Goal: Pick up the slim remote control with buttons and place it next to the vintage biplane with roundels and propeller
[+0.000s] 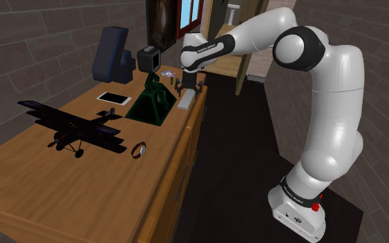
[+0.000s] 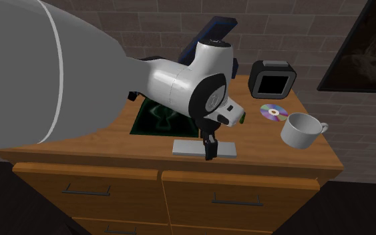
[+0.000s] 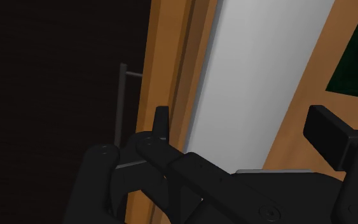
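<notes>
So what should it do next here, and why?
Probably shut the gripper. Its open fingers stand either side of the pale grey remote, which lies near the front edge of the cabinet, and neither seems to touch it yet. Once clasped, it could be lifted toward the biplane.
</notes>
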Controlling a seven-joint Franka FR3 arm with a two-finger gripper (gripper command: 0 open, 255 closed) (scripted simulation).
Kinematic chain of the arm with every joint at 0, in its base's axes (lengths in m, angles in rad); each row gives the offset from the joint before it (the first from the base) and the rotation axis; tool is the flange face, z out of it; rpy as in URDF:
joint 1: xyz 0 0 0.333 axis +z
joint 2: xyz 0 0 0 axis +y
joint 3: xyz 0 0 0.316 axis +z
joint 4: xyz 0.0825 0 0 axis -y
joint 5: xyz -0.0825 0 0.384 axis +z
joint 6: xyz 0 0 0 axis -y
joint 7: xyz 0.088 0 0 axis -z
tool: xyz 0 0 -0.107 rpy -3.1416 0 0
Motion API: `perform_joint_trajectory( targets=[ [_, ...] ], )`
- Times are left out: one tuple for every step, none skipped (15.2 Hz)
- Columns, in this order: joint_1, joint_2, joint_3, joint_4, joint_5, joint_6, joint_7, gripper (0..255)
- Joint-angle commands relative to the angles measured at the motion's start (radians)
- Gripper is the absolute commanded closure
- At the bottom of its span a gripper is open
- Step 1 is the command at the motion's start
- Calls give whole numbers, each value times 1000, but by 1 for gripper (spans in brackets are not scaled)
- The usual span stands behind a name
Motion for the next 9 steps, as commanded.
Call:
perform_joint_trajectory(
  targets=[
    [0, 3, 0, -3, 0, 7, 0, 0],
    [0, 3, 0, -3, 0, 7, 0, 0],
    [0, 3, 0, -3, 0, 7, 0, 0],
    [0, 3, 0, -3, 0, 7, 0, 0],
    [0, 3, 0, -3, 0, 7, 0, 0],
    [0, 3, 0, -3, 0, 6, 0, 0],
    [0, 3, 0, -3, 0, 6, 0, 0],
    [0, 3, 0, -3, 0, 6, 0, 255],
    [0, 3, 0, -3, 0, 6, 0, 255]
  ],
)
